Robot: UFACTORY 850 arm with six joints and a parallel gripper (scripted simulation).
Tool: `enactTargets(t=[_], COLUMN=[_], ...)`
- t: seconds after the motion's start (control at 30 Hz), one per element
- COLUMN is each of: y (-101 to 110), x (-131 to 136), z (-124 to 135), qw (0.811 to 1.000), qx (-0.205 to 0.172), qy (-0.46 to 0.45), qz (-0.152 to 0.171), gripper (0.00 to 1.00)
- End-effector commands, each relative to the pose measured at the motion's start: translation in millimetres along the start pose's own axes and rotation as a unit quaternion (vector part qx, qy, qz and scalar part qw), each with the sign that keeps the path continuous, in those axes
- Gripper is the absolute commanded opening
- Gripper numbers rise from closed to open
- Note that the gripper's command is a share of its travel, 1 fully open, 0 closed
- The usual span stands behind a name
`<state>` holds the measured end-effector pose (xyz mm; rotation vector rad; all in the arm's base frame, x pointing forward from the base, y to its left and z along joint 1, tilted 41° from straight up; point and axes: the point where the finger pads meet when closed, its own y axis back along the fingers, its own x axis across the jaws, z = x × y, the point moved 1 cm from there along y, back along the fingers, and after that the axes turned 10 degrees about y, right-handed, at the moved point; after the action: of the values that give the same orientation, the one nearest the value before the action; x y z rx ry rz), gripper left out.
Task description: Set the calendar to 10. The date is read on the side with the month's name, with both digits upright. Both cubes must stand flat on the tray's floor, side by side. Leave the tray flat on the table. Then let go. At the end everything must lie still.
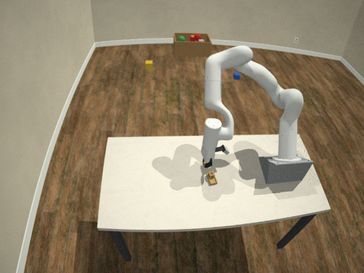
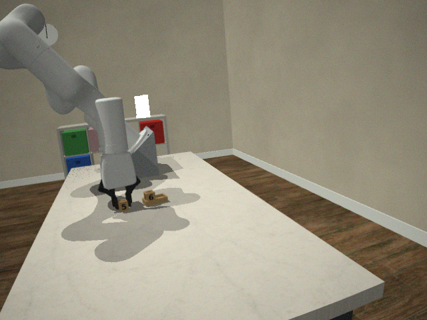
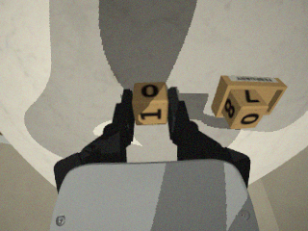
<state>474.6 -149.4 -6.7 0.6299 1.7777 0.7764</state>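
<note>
The loose date cube, a small tan wooden block with black numerals (image 1: 203,163) (image 2: 123,205) (image 3: 150,103), is outside the tray and appears to rest on the table. Its visible faces read 5 in the exterior view, and 0 and a sideways 1 in the wrist view. The grey-and-white gripper with black fingers (image 1: 208,162) (image 2: 122,203) points downward around this cube. The fingers are apart, one on each side of the cube, spaced barely wider than its body; the cube is not clamped.

The shallow, rectangular tan wooden tray (image 1: 212,181) (image 2: 157,201) (image 3: 280,91) lies flat near the loose cube, apart from it. A pale label strip (image 3: 254,78) is on one long side; its lettering is too small to read. The second tan wooden date cube (image 1: 211,174) (image 2: 149,196) (image 3: 247,108) is at one end of the tray, with floor space beside it. It shows 6 in the exterior view. The date is not set.

Both items are on the white rectangular table (image 1: 152,205) (image 2: 207,258) (image 3: 72,29). The white jointed arm (image 1: 212,88) (image 2: 51,65) is mounted on a grey block-shaped pedestal (image 1: 289,173) (image 2: 146,158). A brown open-topped box (image 1: 192,49) stands on the floor by the wall, beyond a yellow cube (image 1: 149,64) and a blue cube (image 1: 236,75)
</note>
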Motion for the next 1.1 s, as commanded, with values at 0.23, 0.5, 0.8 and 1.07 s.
enactTargets(t=[0.23, 0.5, 0.8, 1.07], y=[0.5, 0.5, 15.4, 45.7], x=[-0.2, -0.2, -0.2, -0.2], z=[0.6, 0.6, 0.6, 0.5], qw=[1.0, 1.0, 1.0, 1.0], qx=[-0.001, -0.001, -0.001, -0.001], qy=[0.0, 0.0, 0.0, 0.0], qz=[0.0, 0.0, 0.0, 0.0], gripper=[0.47, 0.47, 0.47, 0.47])
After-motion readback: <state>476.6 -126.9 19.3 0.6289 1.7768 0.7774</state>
